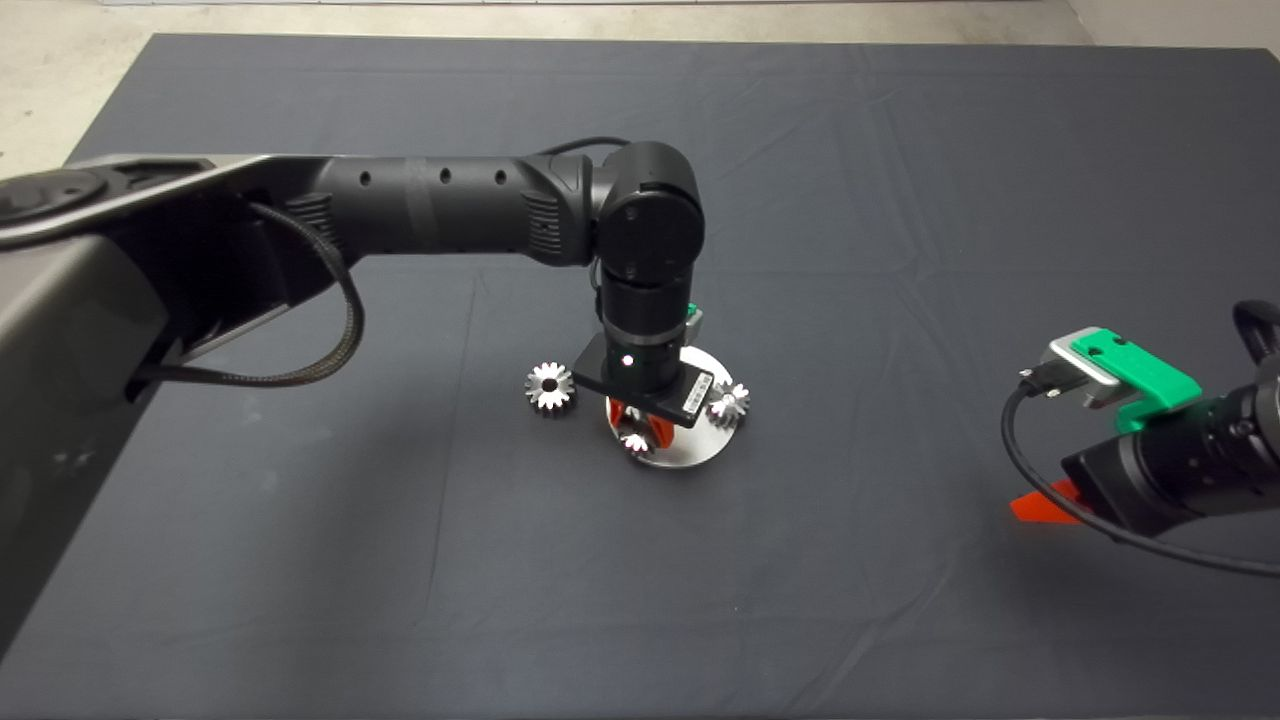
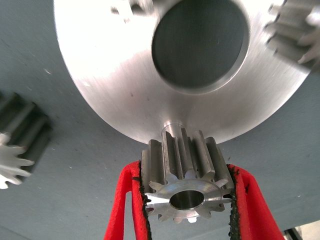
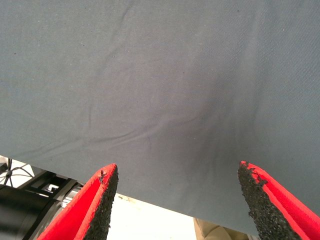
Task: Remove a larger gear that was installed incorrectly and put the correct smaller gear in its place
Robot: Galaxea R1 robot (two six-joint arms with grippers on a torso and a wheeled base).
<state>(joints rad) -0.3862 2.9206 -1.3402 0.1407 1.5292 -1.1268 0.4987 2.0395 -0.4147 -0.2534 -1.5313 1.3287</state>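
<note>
While left tool (image 2: 187,200) pinches smaller gear (image 2: 186,187) at silver plate (image 2: 115,85) rim, right tool (image 3: 175,200) hangs spread.

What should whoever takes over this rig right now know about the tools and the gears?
The left tool is shut on the smaller gear at the edge of the round plate; I cannot tell if it is seated.
The right tool is open, parked over the mat at the right.
Done: the larger gear lies off the plate, on the mat beside it.
Left: seat the smaller gear, release.
</note>
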